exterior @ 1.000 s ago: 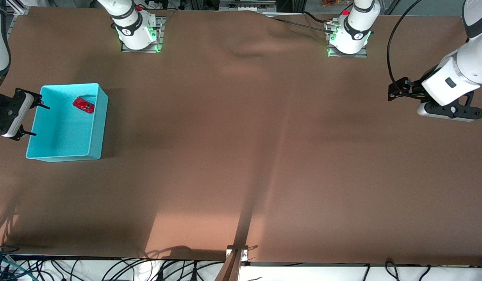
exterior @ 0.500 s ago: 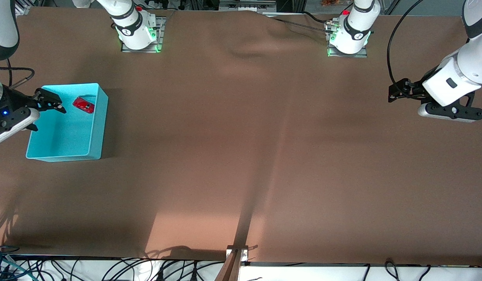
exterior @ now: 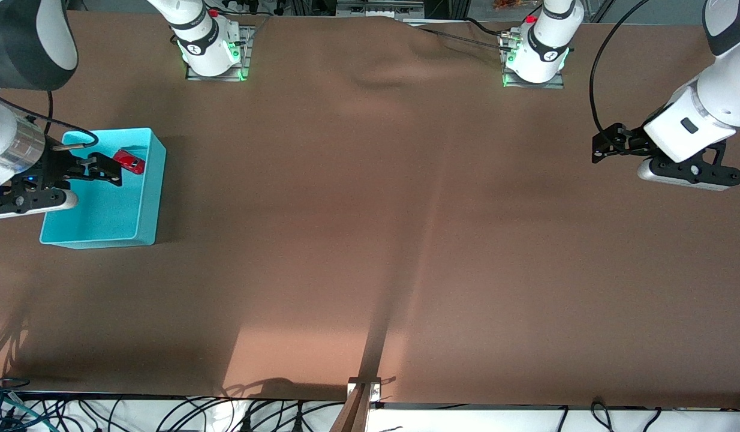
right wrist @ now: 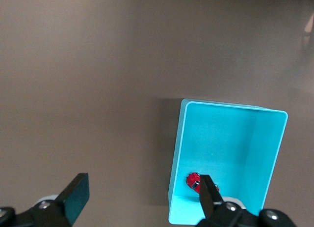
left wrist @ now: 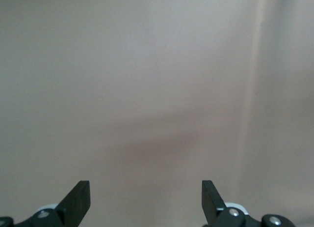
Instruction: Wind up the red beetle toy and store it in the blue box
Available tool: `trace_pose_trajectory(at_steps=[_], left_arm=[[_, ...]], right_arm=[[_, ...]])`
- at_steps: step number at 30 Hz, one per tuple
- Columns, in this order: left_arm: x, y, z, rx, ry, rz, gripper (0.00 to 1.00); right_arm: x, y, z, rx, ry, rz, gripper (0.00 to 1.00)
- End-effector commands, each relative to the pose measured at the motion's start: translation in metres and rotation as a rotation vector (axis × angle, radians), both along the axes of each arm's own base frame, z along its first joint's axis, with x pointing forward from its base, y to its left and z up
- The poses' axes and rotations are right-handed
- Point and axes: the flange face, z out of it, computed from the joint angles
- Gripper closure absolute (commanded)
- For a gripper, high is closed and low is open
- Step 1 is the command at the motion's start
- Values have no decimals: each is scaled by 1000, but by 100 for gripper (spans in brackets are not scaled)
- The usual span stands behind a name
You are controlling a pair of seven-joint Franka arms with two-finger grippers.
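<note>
The red beetle toy [exterior: 129,162] lies inside the blue box [exterior: 106,210], in the corner farther from the front camera. The box stands at the right arm's end of the table. My right gripper [exterior: 109,169] is open and empty, up over the box, with its fingers partly in front of the toy. In the right wrist view the toy [right wrist: 193,181] shows on the floor of the box [right wrist: 230,138], beside one finger of the right gripper [right wrist: 143,188]. My left gripper [exterior: 601,146] is open and empty, over bare table at the left arm's end, and its wrist view shows only cloth past the gripper [left wrist: 144,193].
A brown cloth [exterior: 370,240] covers the table, with a wrinkle [exterior: 376,78] between the two arm bases [exterior: 211,51] [exterior: 535,57]. Cables and a metal bracket [exterior: 364,390] line the table edge nearest the front camera.
My right arm has swung its gripper from beside the box's outer wall to over the box, close to the toy. The left gripper has hardly shifted. The toy has not moved.
</note>
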Motion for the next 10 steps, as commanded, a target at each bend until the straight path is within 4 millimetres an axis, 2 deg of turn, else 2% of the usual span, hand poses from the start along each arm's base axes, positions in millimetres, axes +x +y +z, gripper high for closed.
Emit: trace_pose_trajectory(at_steps=[1,10], left_arm=[[-27,7,-4,3,-35,-46,0],[-26,7,-3,2,-35,-46,0]], right_arm=[[3,-6,8,-17,-17,-22,0],[2,-8,9,-16,-17,-23,0]])
